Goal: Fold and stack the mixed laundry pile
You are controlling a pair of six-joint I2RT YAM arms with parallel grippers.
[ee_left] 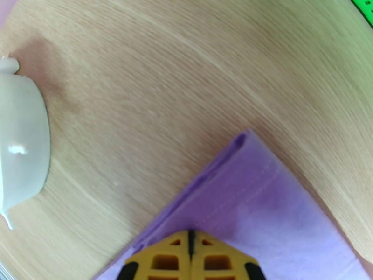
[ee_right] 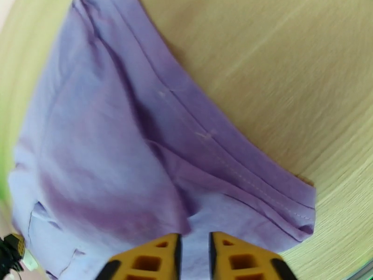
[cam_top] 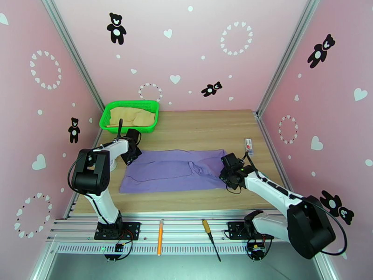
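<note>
The lavender shirt [cam_top: 173,170] lies flat and folded lengthwise across the middle of the wooden table [cam_top: 205,129]. My left gripper [cam_top: 132,153] sits at its far left corner. In the left wrist view the yellow fingers [ee_left: 177,257] are pressed together on the shirt's corner [ee_left: 261,201]. My right gripper [cam_top: 228,172] is at the shirt's right end. Its fingers [ee_right: 149,260] stand slightly apart over the cloth [ee_right: 116,150], gripping nothing. The tan garment [cam_top: 132,117] rests inside the green mesh basket [cam_top: 106,118] at the back left.
A white rounded object [ee_left: 21,141] stands on the table left of the shirt's corner. A small white and red item [cam_top: 249,145] lies at the right. An orange tool [cam_top: 160,236] and a yellow-handled screwdriver [cam_top: 208,238] rest on the front rail. Pink walls enclose three sides.
</note>
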